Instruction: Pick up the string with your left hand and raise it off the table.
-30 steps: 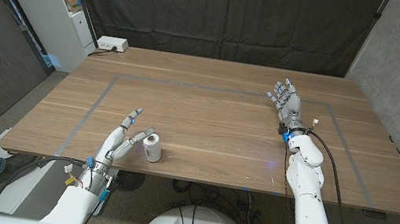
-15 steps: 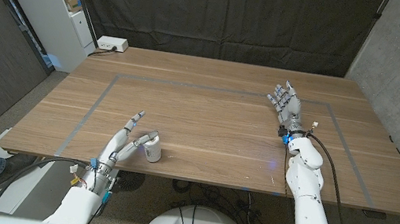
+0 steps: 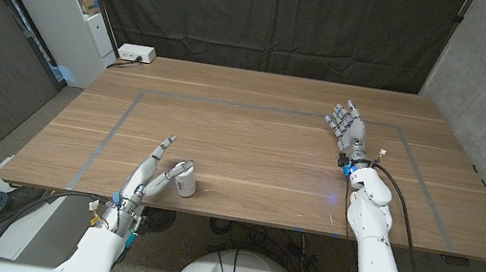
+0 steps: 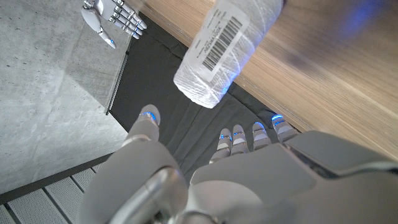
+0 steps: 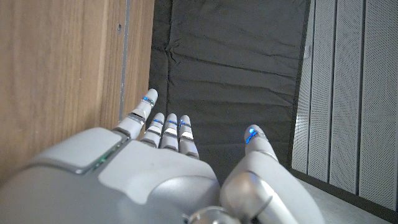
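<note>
The string, a white wrapped spool, stands near the table front edge. The left hand sits just beside it, fingers spread, holding nothing. The right hand waits well apart from the spool, fingers apart. Risk: a glancing finger contact may tip the spool or roll it off the edge

Bare wooden table spans the stretch between the left hand and the right hand, which are well apart. One obstacle stands near the front edge: the white string spool, just beside the left hand's spread fingers. A white power strip occupies the far left corner.
</note>
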